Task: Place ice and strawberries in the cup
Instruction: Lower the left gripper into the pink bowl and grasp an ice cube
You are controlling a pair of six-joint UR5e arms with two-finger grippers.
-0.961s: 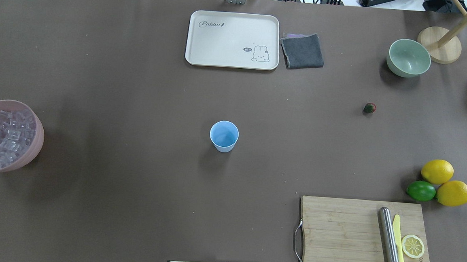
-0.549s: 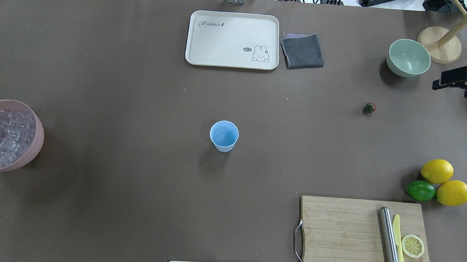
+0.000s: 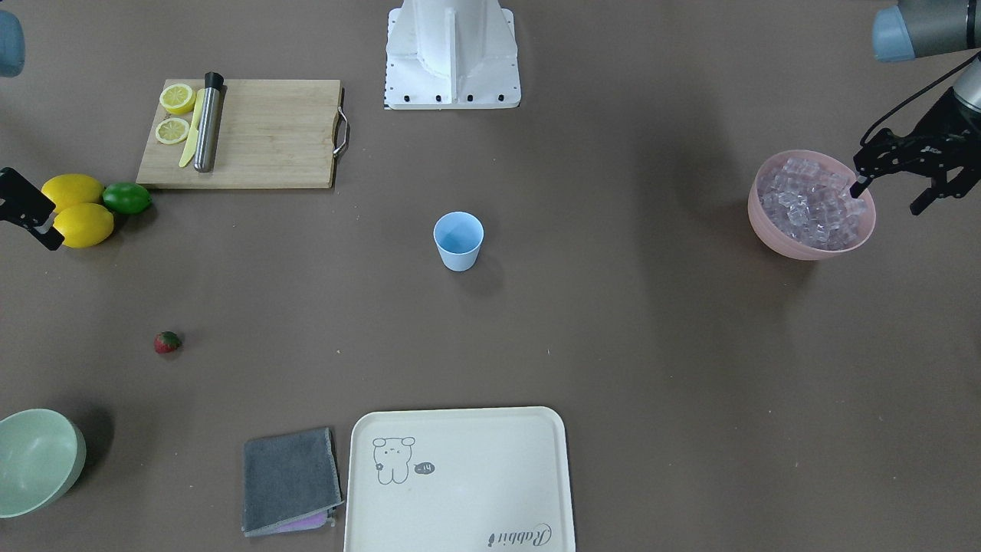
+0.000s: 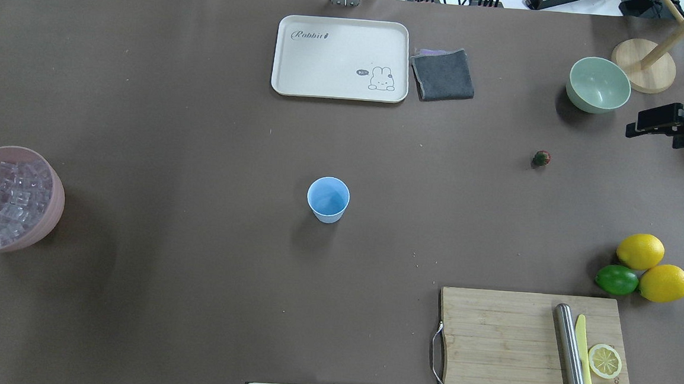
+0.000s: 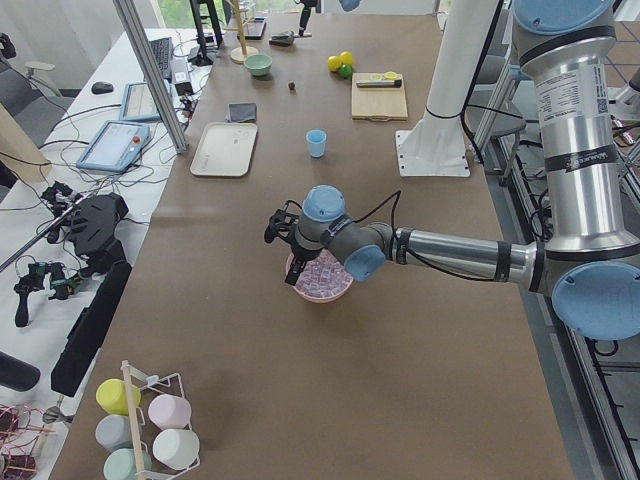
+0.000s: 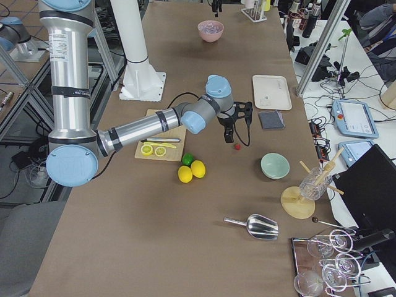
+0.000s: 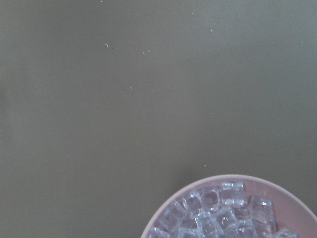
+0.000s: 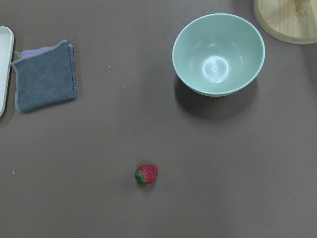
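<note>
At the middle of the table, seen from overhead, the cup stands upright and empty. From the cup, the pink bowl sits far out at nine o'clock, at the overhead picture's edge, heaped with ice. The strawberry lies alone on the bare tabletop between two and three o'clock from the cup, well apart from it.

The left gripper hangs over the outer rim of the pink bowl with its fingers spread wide and nothing between them. One fingertip is above the ice and the other is outside the rim. It does not touch the cubes. Its wrist camera shows the bowl and ice at five o'clock of the picture.

The right gripper hangs near the strawberry, at about two o'clock from it, fingers apart and empty. Its wrist camera looks down on the strawberry at six o'clock and the green bowl at one o'clock.

Around the cup, a tray lies at twelve o'clock with a folded cloth just beside its right edge. A cutting board lies at four o'clock, carrying a metal rod, a yellow knife and two lemon slices. Two lemons and a lime cluster together, touching, just beyond the board's far right corner.
</note>
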